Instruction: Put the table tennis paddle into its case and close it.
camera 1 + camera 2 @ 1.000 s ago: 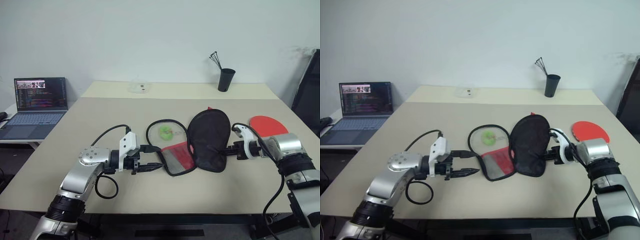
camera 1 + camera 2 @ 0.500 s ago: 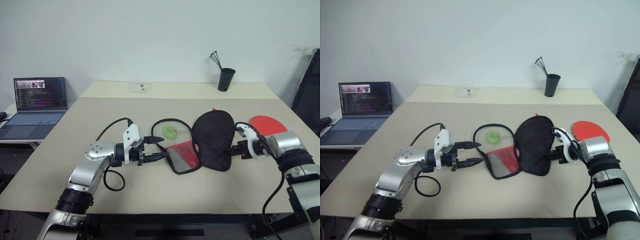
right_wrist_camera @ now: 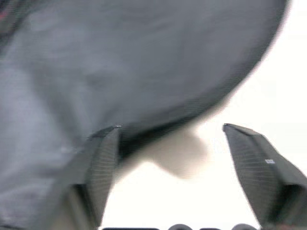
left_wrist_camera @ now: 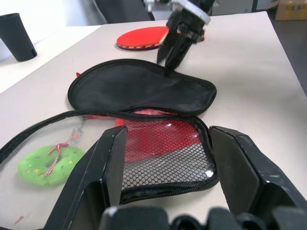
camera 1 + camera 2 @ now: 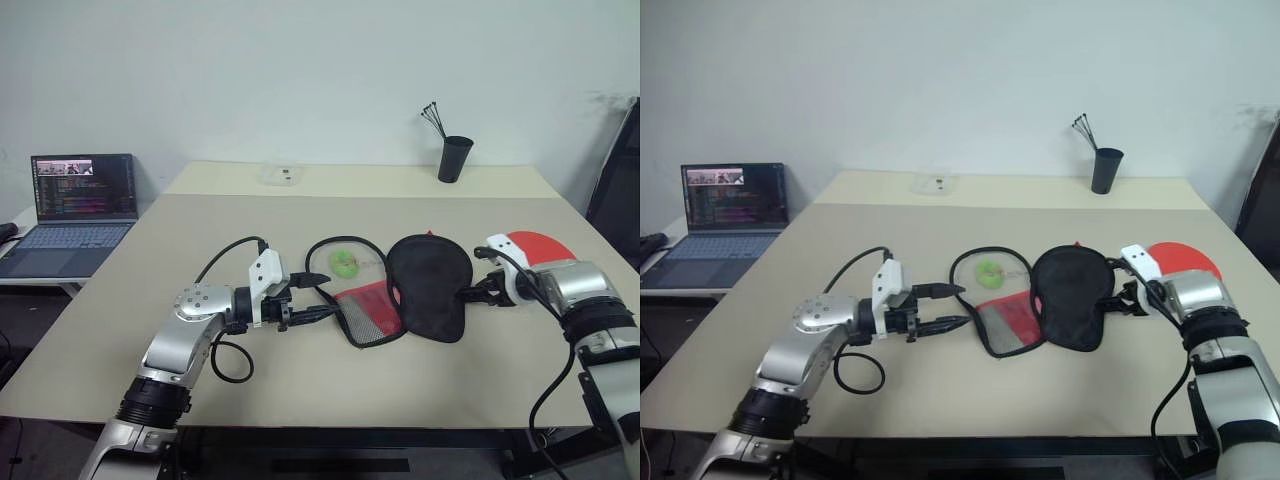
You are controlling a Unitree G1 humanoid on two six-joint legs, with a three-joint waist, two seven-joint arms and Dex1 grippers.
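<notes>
Flat red-rubber table tennis paddle (image 5: 537,246) lies on the tabletop (image 5: 200,240) just behind the right gripper (image 5: 478,290), jaws wide and empty, far nearer than the left gripper (image 5: 318,296), jaws part-open, empty, facing the red-and-black soft zip case (image 5: 405,295) lying open between them.

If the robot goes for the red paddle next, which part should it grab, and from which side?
Probably the rim of the red blade: the table tennis paddle lies flat beside the right gripper, whose fingers are open. Its handle is hidden behind that arm, so approaching from the robot's right looks easiest.
</notes>
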